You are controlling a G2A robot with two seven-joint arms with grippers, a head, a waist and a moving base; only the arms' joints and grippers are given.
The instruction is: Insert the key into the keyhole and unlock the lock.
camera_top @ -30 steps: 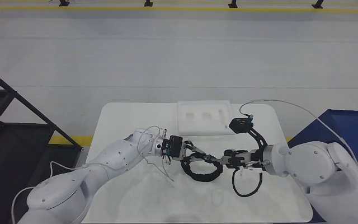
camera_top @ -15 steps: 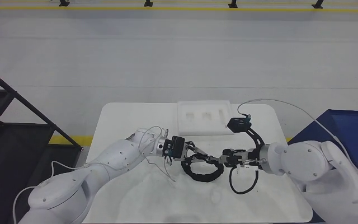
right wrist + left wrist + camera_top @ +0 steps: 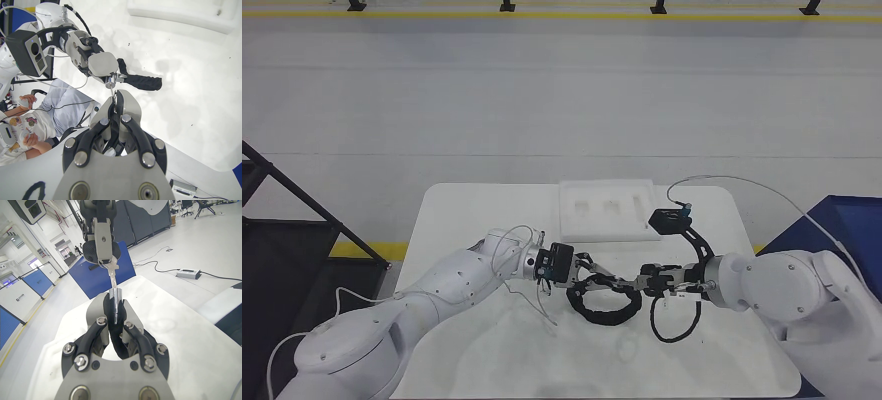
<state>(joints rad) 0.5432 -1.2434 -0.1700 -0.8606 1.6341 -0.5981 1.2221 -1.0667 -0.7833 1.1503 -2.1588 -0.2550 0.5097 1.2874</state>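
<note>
now left gripper clamps lock; right gripper pinches key, tip touching the lock.

In the left wrist view, print stands on the barriers in the hall behind. The white barrier panel carries a round dark logo and one word in dark capital letters. The blue barrier panel carries a small white logo with a word beside it. A poster farther back has writing that is too small to read. The head of the key has a raised pattern; whether it holds letters I cannot tell. Beside the right wrist's grey plate is a loop of black cable, not a letter. The power box has a label with tiny print, not readable.
</note>
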